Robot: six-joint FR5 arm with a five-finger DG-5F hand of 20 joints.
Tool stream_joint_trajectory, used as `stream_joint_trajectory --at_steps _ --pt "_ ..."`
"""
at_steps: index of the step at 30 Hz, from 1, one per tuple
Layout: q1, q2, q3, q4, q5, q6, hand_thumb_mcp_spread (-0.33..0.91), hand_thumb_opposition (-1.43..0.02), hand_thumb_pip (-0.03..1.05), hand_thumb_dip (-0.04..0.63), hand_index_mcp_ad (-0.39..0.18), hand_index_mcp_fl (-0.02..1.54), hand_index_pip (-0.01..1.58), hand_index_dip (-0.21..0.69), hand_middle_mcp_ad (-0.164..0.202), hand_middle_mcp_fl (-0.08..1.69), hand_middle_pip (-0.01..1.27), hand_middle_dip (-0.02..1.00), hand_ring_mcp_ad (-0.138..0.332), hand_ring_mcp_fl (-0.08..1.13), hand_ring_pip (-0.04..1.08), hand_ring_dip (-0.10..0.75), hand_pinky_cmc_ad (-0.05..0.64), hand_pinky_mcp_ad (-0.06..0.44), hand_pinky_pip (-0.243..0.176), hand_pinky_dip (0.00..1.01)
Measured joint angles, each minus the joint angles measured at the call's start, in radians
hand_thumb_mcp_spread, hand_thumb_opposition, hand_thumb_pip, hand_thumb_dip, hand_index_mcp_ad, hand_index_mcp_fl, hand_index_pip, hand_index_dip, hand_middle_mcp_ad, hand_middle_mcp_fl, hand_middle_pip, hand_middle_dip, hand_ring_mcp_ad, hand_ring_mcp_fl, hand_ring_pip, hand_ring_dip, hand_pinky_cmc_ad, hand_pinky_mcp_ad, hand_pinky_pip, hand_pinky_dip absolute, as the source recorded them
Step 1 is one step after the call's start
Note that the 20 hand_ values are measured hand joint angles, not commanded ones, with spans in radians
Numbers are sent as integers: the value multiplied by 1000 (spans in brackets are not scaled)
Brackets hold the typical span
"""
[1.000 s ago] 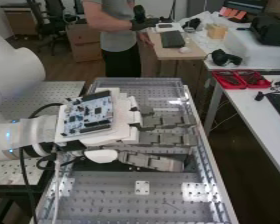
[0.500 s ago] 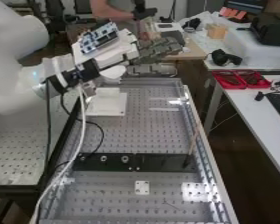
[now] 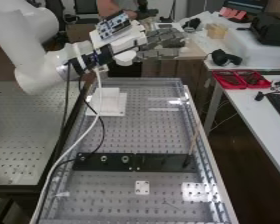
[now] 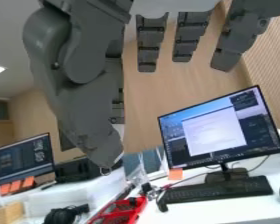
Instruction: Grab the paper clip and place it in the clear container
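One arm (image 3: 29, 37): white, coming in from the upper left of the high view, behind the hand.
White block (image 3: 105, 102): on its plate, below the hand, toward the arm's side.
Black bar (image 3: 157, 165): across the perforated desk (image 3: 137, 130), lower than the hand and nearer the camera.
Hand (image 3: 160, 38): raised near the desk's far end, thumb apparently pinched against one finger, the others stretched out straight.
Paper clip (image 4: 105, 171): very likely the small wire loop at the thumb's tip, just past the pinch.
Slim stick (image 3: 193, 140): below the hand, by the desk's right edge.
Red tray (image 3: 229, 87): beyond the fingertips, on the side table.
Step in hand: carrying, as I judge it.
Doing it well: pressure even, wrist smooth, since so thin a wire could twist or slip; lower over the clear container's opening, then part thumb and finger gently so the clip drops inside.
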Motion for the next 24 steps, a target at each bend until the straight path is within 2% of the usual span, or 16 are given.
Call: stream_joint_trajectory --at_steps 4,12,24 --pt "55 -31 16 -23 120 -31 524 -1012 581 272 -215 686 1330 14 10 110 126 175 117 0 87 112 316 272 -42 192" --pt "126 -107 61 -72 295 -65 524 -1012 583 272 -215 689 1330 14 10 106 126 175 117 2 87 112 316 269 -42 192" --pt "168 -211 159 -214 401 -94 524 -1018 583 272 -215 686 1330 14 10 106 120 175 117 2 80 119 316 272 -42 222"
